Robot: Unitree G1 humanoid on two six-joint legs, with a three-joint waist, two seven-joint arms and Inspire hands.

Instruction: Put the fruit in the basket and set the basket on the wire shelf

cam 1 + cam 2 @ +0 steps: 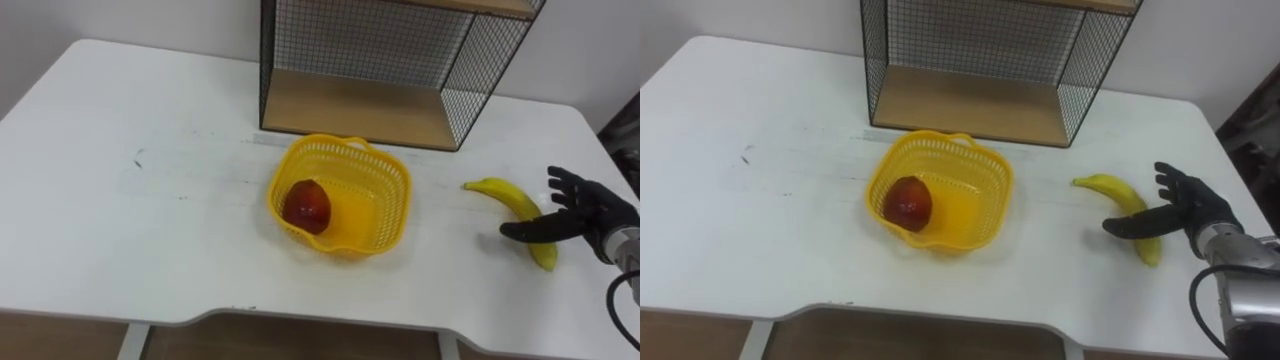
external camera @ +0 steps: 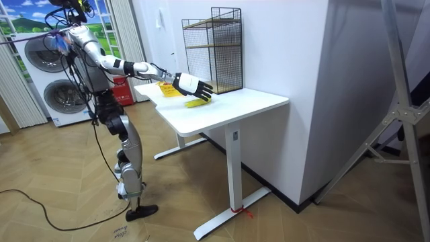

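A yellow plastic basket (image 1: 385, 180) (image 1: 985, 170) sits in the middle of the white table, in front of the wire shelf (image 1: 390, 60) (image 1: 990, 60). A red apple (image 1: 307, 206) (image 1: 907, 201) lies in the basket's left half. To the right on the tabletop lies a banana (image 1: 515, 205) (image 1: 1123, 197). My right hand (image 1: 580, 212) (image 1: 1185, 208) hovers open over the banana's near end, thumb reaching across it and fingers spread beyond it. In the room view I stand at the table's side with the right hand (image 2: 193, 85) stretched over the banana (image 2: 196, 102).
The white table (image 1: 150, 210) has broad bare room to the left of the basket. The wire shelf has a wooden floor board (image 1: 350, 105) and mesh walls, and stands at the table's back edge against the wall. Washing machines (image 2: 40, 74) stand behind me.
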